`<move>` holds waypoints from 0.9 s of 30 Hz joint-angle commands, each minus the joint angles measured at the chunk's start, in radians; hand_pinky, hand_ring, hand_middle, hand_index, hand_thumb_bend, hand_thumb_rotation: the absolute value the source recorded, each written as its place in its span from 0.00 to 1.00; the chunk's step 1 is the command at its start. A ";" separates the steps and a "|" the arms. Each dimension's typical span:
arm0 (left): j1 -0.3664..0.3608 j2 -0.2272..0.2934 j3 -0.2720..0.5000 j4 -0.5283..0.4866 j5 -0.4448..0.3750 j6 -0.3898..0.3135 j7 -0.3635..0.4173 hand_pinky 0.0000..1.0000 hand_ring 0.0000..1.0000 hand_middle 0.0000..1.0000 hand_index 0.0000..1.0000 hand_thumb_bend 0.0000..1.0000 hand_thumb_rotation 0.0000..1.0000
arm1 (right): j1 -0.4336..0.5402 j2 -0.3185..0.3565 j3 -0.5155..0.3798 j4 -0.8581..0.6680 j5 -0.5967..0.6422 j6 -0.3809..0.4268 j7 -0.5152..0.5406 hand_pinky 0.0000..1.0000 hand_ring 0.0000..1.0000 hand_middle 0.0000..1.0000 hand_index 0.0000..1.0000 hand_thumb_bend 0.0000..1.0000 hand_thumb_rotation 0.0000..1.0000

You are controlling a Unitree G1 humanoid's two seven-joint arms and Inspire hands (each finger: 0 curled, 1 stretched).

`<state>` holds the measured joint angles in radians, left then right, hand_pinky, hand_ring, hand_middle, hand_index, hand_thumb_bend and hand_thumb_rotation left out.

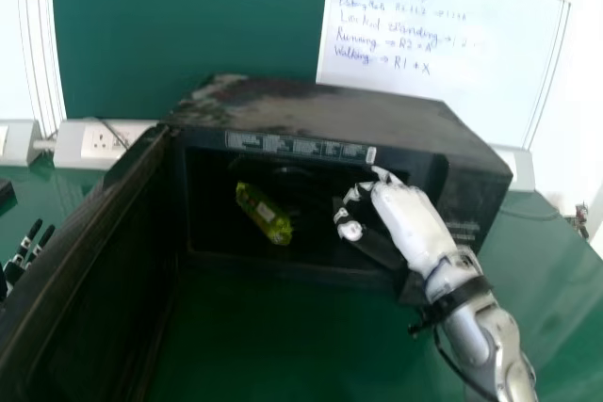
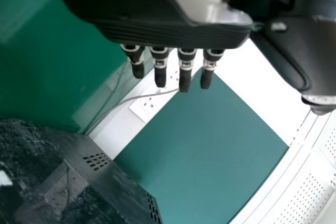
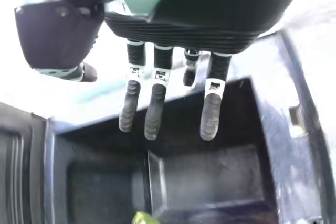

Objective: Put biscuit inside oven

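Biscuit [image 1: 264, 216] within the oven [image 1: 320, 110], apparently where the task wants it. The right robot hand [image 1: 410, 218], at 3 o'clock from it, has partly curled fingers and grips nothing, presumably to leave the packet inside. The left robot hand [image 2: 173, 27] idles, fingers extended, at 9 o'clock in the head view. The door [image 1: 66, 233] stands open, edge running towards 7 o'clock. Withdrawal towards 5 o'clock would probably spare door and upper rim; fingertips could catch the latter.

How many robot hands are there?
2: the right robot hand at the opening of the oven, the left robot hand outside its open door.
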<state>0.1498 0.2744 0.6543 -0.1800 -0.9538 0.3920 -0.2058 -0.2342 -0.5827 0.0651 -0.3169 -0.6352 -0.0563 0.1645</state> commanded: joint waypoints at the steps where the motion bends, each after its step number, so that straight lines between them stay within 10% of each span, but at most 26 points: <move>1: -0.014 0.012 0.004 0.018 0.003 -0.005 -0.014 0.90 0.95 0.96 1.00 0.84 0.23 | 0.031 0.013 -0.037 -0.013 0.021 -0.034 -0.047 0.34 0.41 0.51 0.49 0.50 0.15; 23: 0.011 0.037 0.016 0.024 -0.043 0.024 -0.077 0.87 0.93 0.94 0.97 0.79 0.24 | 0.012 0.230 -0.216 0.164 0.217 -0.117 -0.357 0.15 0.20 0.29 0.48 0.51 0.18; 24: 0.016 0.039 0.014 0.021 -0.038 0.021 -0.086 0.84 0.91 0.93 0.96 0.79 0.24 | 0.010 0.233 -0.218 0.167 0.213 -0.107 -0.362 0.14 0.19 0.27 0.42 0.60 0.39; 27: 0.025 0.040 0.011 0.010 -0.037 0.020 -0.093 0.81 0.88 0.91 0.91 0.79 0.26 | 0.006 0.246 -0.226 0.167 0.229 -0.085 -0.367 0.13 0.17 0.24 0.34 0.63 0.54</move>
<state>0.1735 0.3066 0.6587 -0.1568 -0.9880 0.4113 -0.2862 -0.2071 -0.3497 -0.1510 -0.1589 -0.4195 -0.1520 -0.1895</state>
